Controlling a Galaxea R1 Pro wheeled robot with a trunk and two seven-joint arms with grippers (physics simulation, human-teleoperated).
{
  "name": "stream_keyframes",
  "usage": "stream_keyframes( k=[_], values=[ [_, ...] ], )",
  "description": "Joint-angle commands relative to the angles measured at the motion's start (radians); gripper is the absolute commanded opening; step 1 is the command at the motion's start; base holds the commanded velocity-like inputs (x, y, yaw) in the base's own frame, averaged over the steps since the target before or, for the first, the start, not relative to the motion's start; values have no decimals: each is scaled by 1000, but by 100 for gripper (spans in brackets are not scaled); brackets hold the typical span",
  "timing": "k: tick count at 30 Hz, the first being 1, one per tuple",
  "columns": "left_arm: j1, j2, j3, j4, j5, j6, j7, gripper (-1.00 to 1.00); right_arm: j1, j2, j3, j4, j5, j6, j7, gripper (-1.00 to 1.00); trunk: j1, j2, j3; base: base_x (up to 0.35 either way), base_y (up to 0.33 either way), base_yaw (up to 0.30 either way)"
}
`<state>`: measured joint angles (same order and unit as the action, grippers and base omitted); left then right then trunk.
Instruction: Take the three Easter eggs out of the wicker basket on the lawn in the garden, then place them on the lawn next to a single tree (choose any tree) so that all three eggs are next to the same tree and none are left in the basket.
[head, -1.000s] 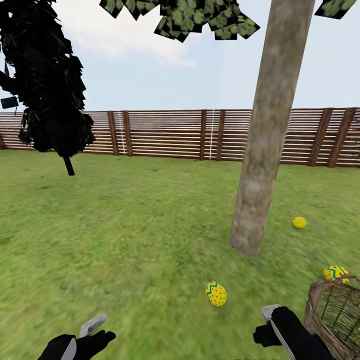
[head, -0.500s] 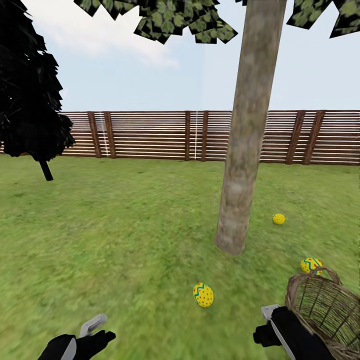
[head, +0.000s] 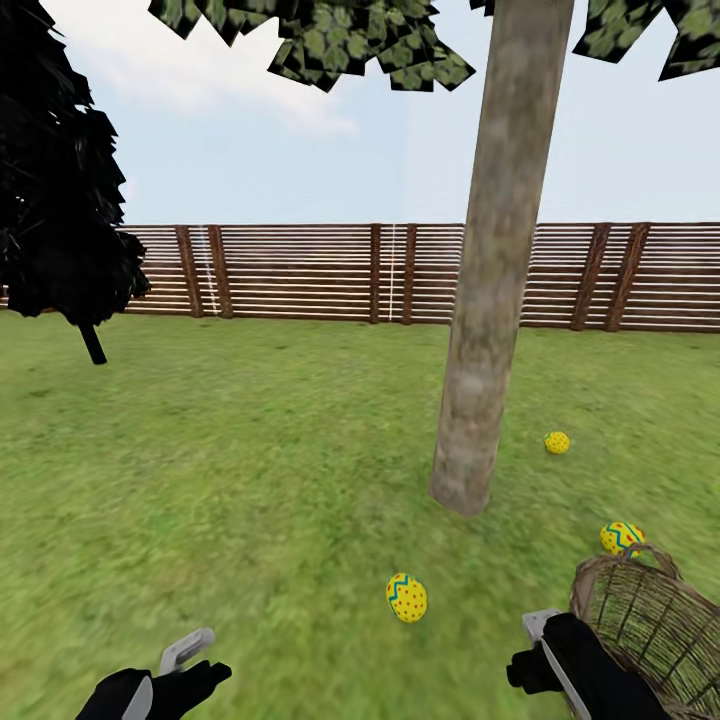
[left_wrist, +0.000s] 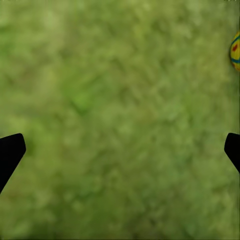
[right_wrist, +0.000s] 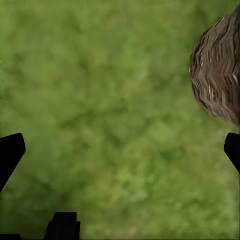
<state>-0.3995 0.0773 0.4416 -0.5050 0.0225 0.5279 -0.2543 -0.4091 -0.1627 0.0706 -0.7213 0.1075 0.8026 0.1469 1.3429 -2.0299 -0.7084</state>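
The lawn (head: 250, 470) spreads ahead of both arms to the slatted fence (head: 300, 270), with the pale-trunked tree (head: 490, 280) rising ahead of the right gripper (head: 545, 650) and a black tree (head: 60, 190) far ahead of the left gripper (head: 180, 665). The wicker basket (head: 650, 625) sits on the grass just beside the right gripper, on its outer side. Three Easter eggs lie on the grass near the trunk: one (head: 406, 598) between the grippers and slightly ahead, one (head: 621, 537) just beyond the basket, one (head: 557, 442) farther past the trunk; both grippers hang over bare grass with fingers spread wide, holding nothing.
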Motion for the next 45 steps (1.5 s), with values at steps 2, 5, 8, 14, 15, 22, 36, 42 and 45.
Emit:
stream_keyframes(
  k=[2,5,8,14,15,22,36,42,45],
  values=[
    [-1,-1,5,-1,2,7,-3,100,0,-1,3,-1,11,4,8,100,-8,14,5,0,0,0],
    [-1,-1,5,-1,2,7,-3,100,0,0,3,-1,12,4,8,100,-19,35,15,0,0,-2],
    [-1,-2,5,-1,2,7,-3,100,0,0,4,-1,12,4,8,100,-31,56,24,0,0,-151],
    [-1,-1,5,-1,2,7,-3,100,0,0,5,0,12,4,8,100,-54,98,43,0,0,-267],
    [-1,-1,5,-1,2,7,-3,100,0,0,5,0,12,4,8,100,-58,105,46,0,0,-282],
    [-1,-1,5,-1,2,7,-3,100,0,0,3,0,11,4,8,100,-85,154,68,0,0,-188],
    [-1,-1,6,-1,2,7,-5,100,0,-1,3,0,12,4,8,100,-138,252,112,0,0,-5],
    [-1,-1,6,-1,2,7,-4,100,0,-1,3,0,12,4,8,100,-161,294,131,0,0,0],
    [-1,-1,6,-1,1,7,-4,100,0,-1,3,0,12,4,8,100,-173,315,140,0,0,0]
  ],
)
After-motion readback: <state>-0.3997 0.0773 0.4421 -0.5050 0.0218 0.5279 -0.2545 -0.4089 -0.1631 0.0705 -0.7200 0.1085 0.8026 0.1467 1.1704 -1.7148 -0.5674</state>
